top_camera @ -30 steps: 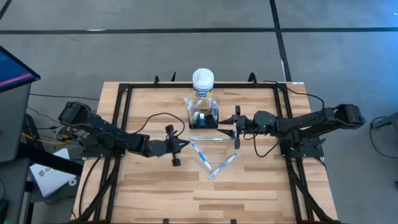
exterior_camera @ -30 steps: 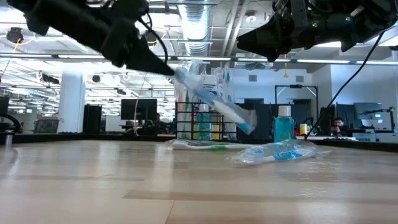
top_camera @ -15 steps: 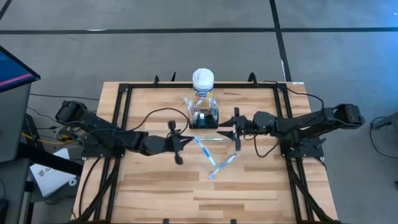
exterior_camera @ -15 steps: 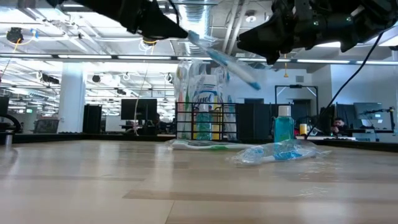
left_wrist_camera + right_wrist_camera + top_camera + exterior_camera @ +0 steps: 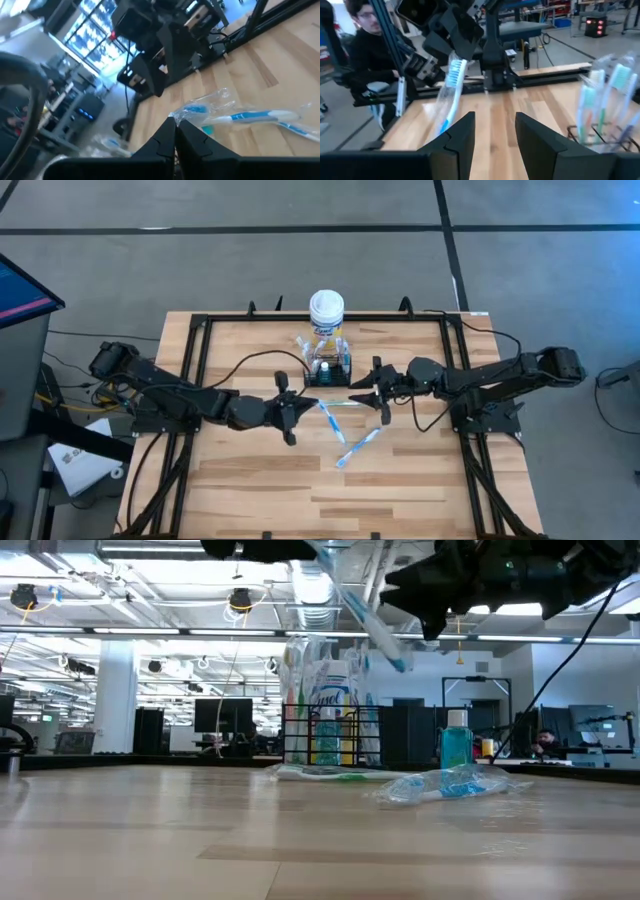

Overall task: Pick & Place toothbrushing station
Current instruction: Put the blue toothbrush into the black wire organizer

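Note:
The black wire-mesh caddy [image 5: 328, 370] stands on the table at the far middle, in front of a white-lidded yellow canister [image 5: 327, 312], with several wrapped toothbrushes upright in it [image 5: 325, 710]. My left gripper [image 5: 298, 412] is shut on a wrapped blue toothbrush [image 5: 328, 423], high above the table, near the caddy's near left. My right gripper [image 5: 368, 392] is open and empty to the right of the caddy, also raised [image 5: 440, 600]. The held toothbrush also shows in the right wrist view [image 5: 451, 87]. My left gripper pinches one end of the wrapped toothbrush [image 5: 173, 119] between its two shut fingers. The fingers come level from the table's left. The toothbrush is lifted clear and slants down from the fingers [image 5: 365, 620] toward the table's right and near side.
A wrapped green toothbrush [image 5: 335, 402] lies just in front of the caddy, and a wrapped blue one [image 5: 358, 447] lies nearer the middle of the table. A black frame [image 5: 195, 350] runs around the table's edges. A person [image 5: 360, 30] sits beyond the table's left side.
My left gripper has risen and gone toward the table's right and the caddy, staying shut on the toothbrush. The toothbrush has come up with it, well clear of the table, still slanting down from the fingers.

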Motion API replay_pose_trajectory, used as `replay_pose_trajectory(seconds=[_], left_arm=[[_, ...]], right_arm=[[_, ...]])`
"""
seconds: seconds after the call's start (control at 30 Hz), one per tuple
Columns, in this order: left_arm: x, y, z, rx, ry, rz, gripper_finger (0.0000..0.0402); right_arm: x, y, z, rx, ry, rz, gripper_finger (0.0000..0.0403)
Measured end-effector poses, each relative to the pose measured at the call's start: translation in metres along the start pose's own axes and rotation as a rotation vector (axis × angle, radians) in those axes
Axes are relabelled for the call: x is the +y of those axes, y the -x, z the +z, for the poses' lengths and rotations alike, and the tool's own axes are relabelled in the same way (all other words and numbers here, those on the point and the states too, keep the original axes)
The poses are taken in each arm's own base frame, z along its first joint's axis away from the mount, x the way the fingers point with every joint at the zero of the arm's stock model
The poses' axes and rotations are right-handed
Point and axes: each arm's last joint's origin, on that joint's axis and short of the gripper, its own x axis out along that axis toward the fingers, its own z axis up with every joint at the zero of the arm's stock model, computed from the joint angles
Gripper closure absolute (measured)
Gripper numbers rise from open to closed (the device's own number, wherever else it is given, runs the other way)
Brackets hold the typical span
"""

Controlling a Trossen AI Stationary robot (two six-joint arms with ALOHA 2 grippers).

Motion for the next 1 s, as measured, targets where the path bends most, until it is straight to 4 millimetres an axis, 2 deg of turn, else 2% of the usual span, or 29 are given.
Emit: replay_pose_trajectory(seconds=[0.3,0.47,0.63,1.0], left_arm=[[-0.003,0.006,0.014,-0.044,-0.138,-0.014,0.0401],[-0.012,-0.002,0.017,-0.034,-0.205,-0.024,0.0401],[-0.026,-0.013,0.01,0.016,-0.282,-0.031,0.0401],[-0.025,-0.011,0.011,0.036,-0.28,0.004,0.0401]], right_arm=[[0.01,-0.015,0.002,0.031,-0.003,0.085,0.0272],[0.012,-0.036,0.006,0.051,-0.026,0.164,0.0272],[0.012,-0.051,0.005,0.08,-0.048,0.221,0.0272],[0.004,-0.057,-0.003,0.152,-0.102,0.276,0.0272]])
